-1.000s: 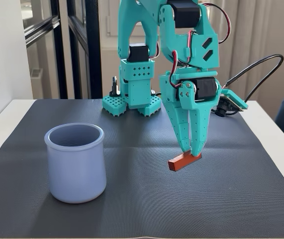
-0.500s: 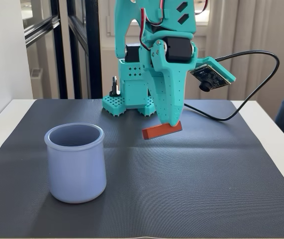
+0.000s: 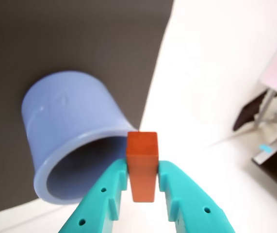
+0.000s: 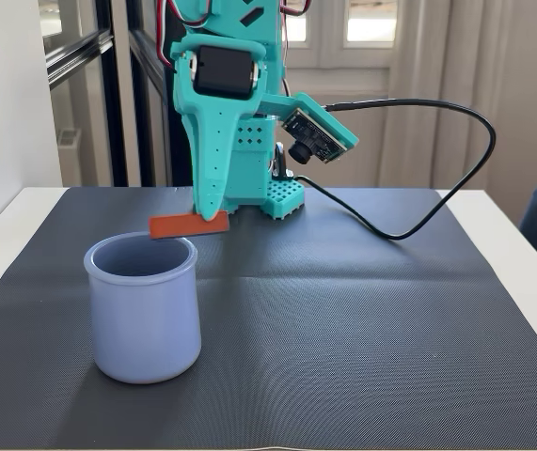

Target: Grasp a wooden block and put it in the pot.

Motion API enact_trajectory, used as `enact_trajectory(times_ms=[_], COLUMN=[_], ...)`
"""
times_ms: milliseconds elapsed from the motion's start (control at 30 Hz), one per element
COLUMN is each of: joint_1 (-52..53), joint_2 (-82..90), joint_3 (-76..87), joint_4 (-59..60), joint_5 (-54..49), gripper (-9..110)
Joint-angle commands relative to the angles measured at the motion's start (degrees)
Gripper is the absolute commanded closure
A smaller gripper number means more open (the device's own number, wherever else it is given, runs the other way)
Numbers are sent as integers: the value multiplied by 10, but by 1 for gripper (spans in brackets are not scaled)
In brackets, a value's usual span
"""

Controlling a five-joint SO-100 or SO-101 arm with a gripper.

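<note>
Fixed view: teal arm reaches left, hand [image 4: 210, 218] raised over the pot's far rim.
Hand: pinching the wooden block [image 4: 187, 225], fingers pressed on its sides; confirmed in wrist view, hand [image 3: 142, 187] with block [image 3: 142, 164] end-on between both fingers.
Block: in the air, roughly level, long axis left-right in fixed view, just above the rim, not inside.
Pot: lavender-blue pot [image 4: 143, 305], upright on the dark mat [image 4: 362, 329], left-front area; wrist view shows pot [image 3: 68, 131] with its mouth open beside the block.
Desk: white desk [image 4: 517, 249] under the mat.
Cable: black cable [image 4: 437, 202] loops right of the arm, off the wrist camera [image 4: 317, 137].
</note>
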Motion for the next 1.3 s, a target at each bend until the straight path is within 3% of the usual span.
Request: enact_trajectory(times_ms=[0, 800, 1267], joint_1=[25, 57, 18], joint_2=[24, 17, 25], joint_3=[-15, 7, 32], joint_4=[2, -13, 42], joint_5=[-2, -2, -1], gripper=[95, 90, 96])
